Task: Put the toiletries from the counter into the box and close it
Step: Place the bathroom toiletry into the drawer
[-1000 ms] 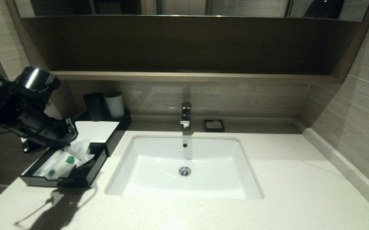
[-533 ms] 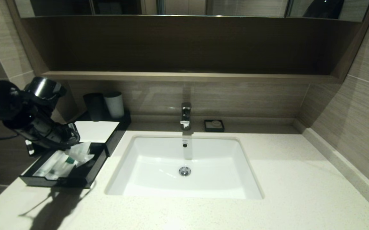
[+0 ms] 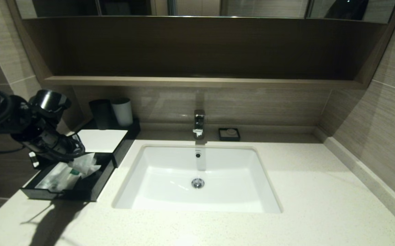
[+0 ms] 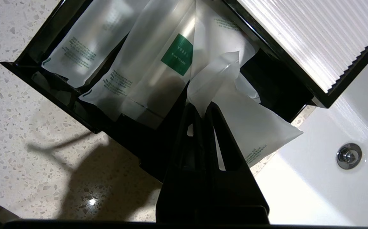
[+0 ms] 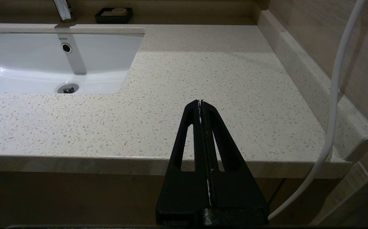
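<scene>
Left wrist view: left gripper (image 4: 203, 106) over the pulled-out drawer (image 4: 85, 114) of the black box (image 4: 327, 95), jaws clamped on the top corner of a small clear packet (image 4: 251, 124) that hangs tilted above the drawer's near corner, lower end out over the drawer rim toward the basin (image 4: 324, 178). Inside the drawer: toothbrush packet (image 4: 158, 70) with green label lying lengthwise, a second flat packet (image 4: 91, 41) beside it along the far wall, a third clear piece partly tucked under the box's ribbed white top panel (image 4: 311, 41). Head view: same gripper (image 3: 78, 153) at the left end of the speckled tabletop (image 3: 320, 191), above the open drawer, box (image 3: 124, 145) standing just beside the basin's left rim, held packet (image 3: 86, 164) pale against the dark interior. Behind the box, a dark cup (image 3: 101, 114) and a white cup (image 3: 122, 112); by the wall, faucet (image 3: 199, 123) and small black soap dish (image 3: 229, 134). Right wrist view: right gripper (image 5: 200, 103) parked off the front edge of the tabletop, jaws pressed together on nothing, white cable (image 5: 336, 95) hanging nearby.
</scene>
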You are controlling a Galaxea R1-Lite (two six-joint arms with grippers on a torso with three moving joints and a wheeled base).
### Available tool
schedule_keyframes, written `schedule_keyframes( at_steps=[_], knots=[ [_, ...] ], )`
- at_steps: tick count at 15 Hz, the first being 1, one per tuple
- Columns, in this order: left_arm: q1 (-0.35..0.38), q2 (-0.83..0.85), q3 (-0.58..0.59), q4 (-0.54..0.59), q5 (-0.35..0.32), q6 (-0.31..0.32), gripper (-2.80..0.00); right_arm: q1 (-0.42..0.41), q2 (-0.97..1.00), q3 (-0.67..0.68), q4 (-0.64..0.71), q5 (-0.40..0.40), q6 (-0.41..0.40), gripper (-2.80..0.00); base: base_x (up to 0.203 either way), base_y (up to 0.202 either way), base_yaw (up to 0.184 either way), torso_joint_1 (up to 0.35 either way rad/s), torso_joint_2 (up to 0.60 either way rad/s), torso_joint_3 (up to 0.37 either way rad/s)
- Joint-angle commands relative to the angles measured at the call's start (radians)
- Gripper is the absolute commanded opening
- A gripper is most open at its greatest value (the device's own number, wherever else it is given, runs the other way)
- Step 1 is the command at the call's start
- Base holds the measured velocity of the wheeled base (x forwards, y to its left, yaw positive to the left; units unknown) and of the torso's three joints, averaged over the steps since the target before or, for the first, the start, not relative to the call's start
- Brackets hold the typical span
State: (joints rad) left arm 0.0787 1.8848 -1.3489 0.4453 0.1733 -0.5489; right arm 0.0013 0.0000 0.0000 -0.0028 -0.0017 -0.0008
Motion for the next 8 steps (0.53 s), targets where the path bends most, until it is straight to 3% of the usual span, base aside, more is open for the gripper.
schedule_keyframes(
  at_steps=[1, 8],
  knots=[
    [0.006, 0.011, 0.003, 0.003, 0.002, -0.003, -2.80, 0.000, 0.000, 0.002, 0.000, 0.000, -0.001, -2.80, 0.000, 0.000, 0.000, 0.000, 0.00, 0.000],
    [0.006, 0.054, 0.029, -0.032, 0.051, -0.029, -2.80, 0.000, 0.000, 0.002, 0.000, 0.000, -0.001, -2.80, 0.000, 0.000, 0.000, 0.000, 0.00, 0.000]
  ],
)
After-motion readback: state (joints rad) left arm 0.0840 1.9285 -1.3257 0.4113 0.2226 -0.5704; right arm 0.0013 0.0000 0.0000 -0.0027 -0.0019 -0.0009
